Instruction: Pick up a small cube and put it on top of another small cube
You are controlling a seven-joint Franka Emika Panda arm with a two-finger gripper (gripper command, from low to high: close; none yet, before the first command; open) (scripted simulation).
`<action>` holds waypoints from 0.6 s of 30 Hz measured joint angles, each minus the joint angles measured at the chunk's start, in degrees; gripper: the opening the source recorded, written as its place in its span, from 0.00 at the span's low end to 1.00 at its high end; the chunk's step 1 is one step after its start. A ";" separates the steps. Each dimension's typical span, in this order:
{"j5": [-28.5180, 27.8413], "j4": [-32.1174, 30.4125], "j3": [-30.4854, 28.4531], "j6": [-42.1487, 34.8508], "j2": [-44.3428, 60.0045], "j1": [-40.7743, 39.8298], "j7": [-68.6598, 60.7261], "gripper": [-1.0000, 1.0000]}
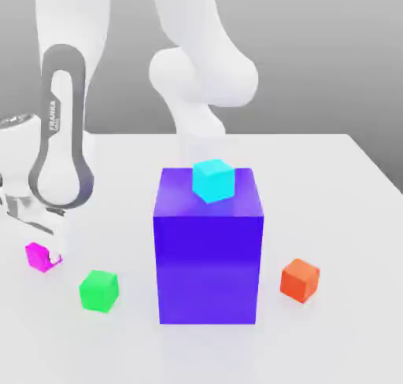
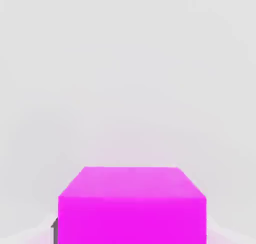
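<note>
The hand (image 1: pixel 50 252) is down low over there, clenched on the magenta cube (image 1: pixel 40 256), which sits between its fingers close to the surface (image 1: pixel 330 182). From where I stand, I can't tell whether any air shows under the cube.

The step now, I'd say, is to make that grip sure and lift. I'd want the squeeze firm and even on both sides, then a straight, slow rise with no twist, so the cube stays level for stacking. A sideways start could drag an edge or knock the green cube (image 1: pixel 99 291), the nearest one to the hand. Past that, farther from the hand, stands the blue block (image 1: pixel 208 268), with the cyan cube (image 1: pixel 213 181) on top, higher than the hand; any carry that way ought to go well above both. The orange cube (image 1: pixel 300 280) lies farthest off, on the block's other side.

The surface is pale, smooth and faintly shiny, so a nudged cube might slide. Behind the hand and arm (image 1: pixel 205 44), the room is plain grey (image 1: pixel 315 52).
</note>
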 joint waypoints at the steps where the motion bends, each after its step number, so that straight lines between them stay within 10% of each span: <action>1: -0.30 -0.04 -0.35 -0.31 -0.15 0.25 0.26 0.00; 18: -17.11 -2.78 -13.70 -8.99 -9.75 9.58 13.24 0.00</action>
